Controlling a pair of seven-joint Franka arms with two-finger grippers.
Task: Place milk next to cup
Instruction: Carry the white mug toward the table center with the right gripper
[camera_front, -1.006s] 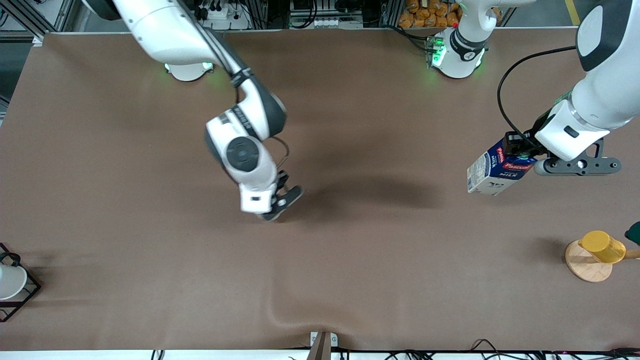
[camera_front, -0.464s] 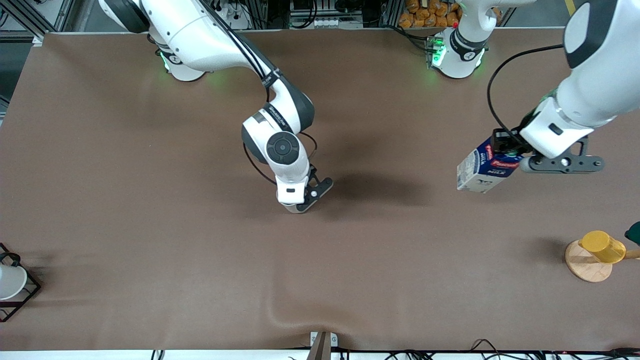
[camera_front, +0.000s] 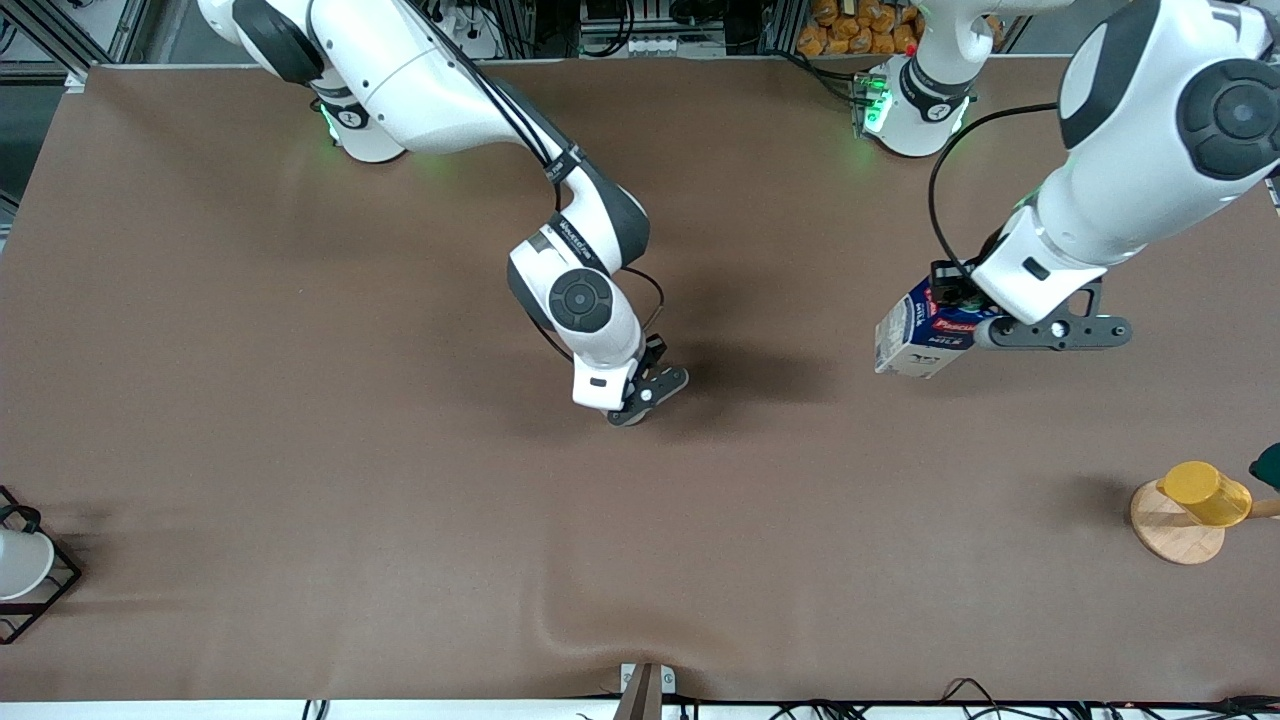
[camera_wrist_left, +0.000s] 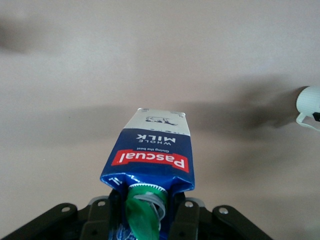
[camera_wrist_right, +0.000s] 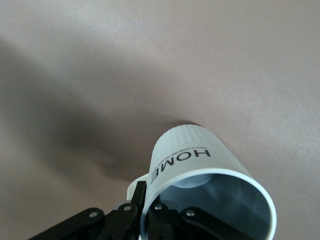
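Observation:
My left gripper (camera_front: 952, 300) is shut on the gable top of the milk (camera_front: 915, 342), a dark blue carton with a red label, held tilted in the air over the table toward the left arm's end. In the left wrist view the fingers (camera_wrist_left: 186, 216) flank the green cap and the carton (camera_wrist_left: 152, 150). My right gripper (camera_front: 640, 398) is low over the table's middle; its wrist hides the cup in the front view. In the right wrist view the gripper (camera_wrist_right: 150, 212) pinches the rim of the off-white cup (camera_wrist_right: 192, 160). I cannot tell whether the cup touches the table.
A yellow cup (camera_front: 1205, 493) lies on a wooden disc (camera_front: 1172, 542) near the left arm's end, with a dark green thing (camera_front: 1268, 465) beside it. A white cup in a black wire rack (camera_front: 45, 590) stands at the right arm's end. The cloth has a fold (camera_front: 560, 628) at the near edge.
My right gripper has swung toward the left arm's end of the table. My left gripper has carried the milk toward the table's middle, so the two are closer.

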